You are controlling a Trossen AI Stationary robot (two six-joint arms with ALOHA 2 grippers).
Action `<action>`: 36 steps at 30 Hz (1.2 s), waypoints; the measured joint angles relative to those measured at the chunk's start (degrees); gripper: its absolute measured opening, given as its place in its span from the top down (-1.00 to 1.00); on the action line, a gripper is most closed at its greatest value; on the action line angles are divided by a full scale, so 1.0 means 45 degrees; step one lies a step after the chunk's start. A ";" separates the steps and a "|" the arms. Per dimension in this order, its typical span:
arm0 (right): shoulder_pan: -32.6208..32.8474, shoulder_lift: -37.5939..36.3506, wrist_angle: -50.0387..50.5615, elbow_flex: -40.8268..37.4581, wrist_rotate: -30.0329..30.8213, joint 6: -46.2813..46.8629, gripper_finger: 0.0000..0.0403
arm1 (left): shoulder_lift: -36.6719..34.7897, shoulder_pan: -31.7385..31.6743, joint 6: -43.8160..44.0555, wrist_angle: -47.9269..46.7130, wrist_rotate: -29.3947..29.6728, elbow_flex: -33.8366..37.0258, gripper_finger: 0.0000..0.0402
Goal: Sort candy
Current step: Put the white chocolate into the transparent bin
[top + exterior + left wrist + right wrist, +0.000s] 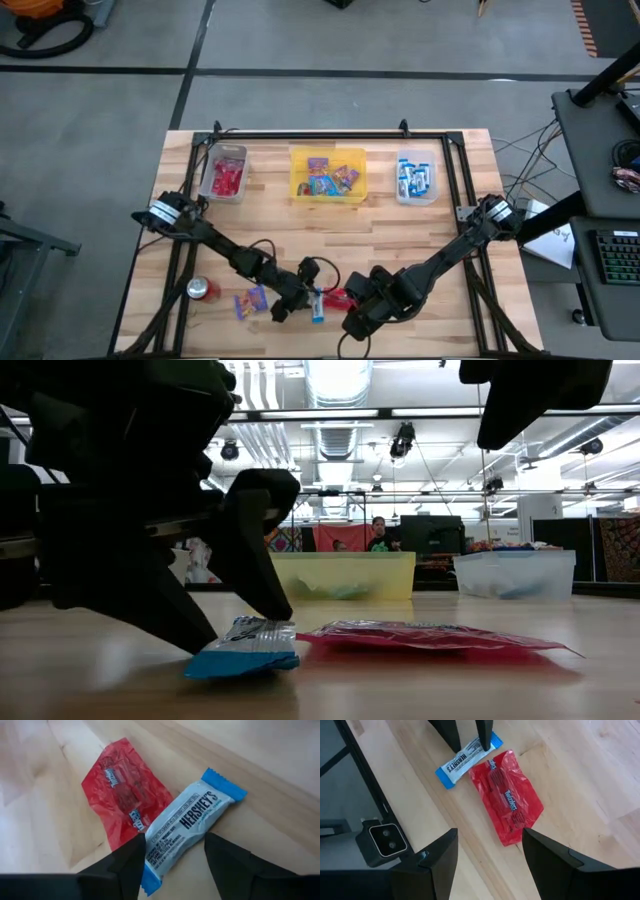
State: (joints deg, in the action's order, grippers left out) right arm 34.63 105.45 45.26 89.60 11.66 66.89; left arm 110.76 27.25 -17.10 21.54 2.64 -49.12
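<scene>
Candy: blue-and-white bar flat on surface, touching red packet; left pincer open, straddling bar's end, not gripping; right pincer open above red packet, empty

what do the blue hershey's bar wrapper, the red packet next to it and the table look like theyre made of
Blue-and-white bar: thin plastic film wrapper, likely, with a soft sheen, printed lettering and crimped ends.
Red packet: glossy crinkled film, probably plastic; wrinkles catch the light.
Table: wood, pale planks with visible grain and seams, fairly matte.
</scene>
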 joint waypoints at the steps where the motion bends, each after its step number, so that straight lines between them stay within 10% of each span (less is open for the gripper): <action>1: 0.0000 0.0000 0.0003 0.0000 0.0014 -0.0009 -0.04 | 0.0054 -0.0064 0.0000 0.0013 -0.0139 0.0000 0.09; 17: 0.0000 0.0074 -0.0045 -0.0110 0.0145 -0.0586 -0.04 | 0.0442 -0.0727 -0.0452 -0.0009 -0.0382 -0.0010 0.96; 36: 0.0462 0.0003 -0.1337 -0.1460 0.5144 -0.4542 -0.04 | -0.2365 -0.0653 0.2827 -0.0098 -0.0891 0.0436 1.00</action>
State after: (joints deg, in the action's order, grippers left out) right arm 36.71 105.46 39.24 83.03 34.80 46.46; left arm 100.12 24.31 -4.38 21.10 -1.37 -47.16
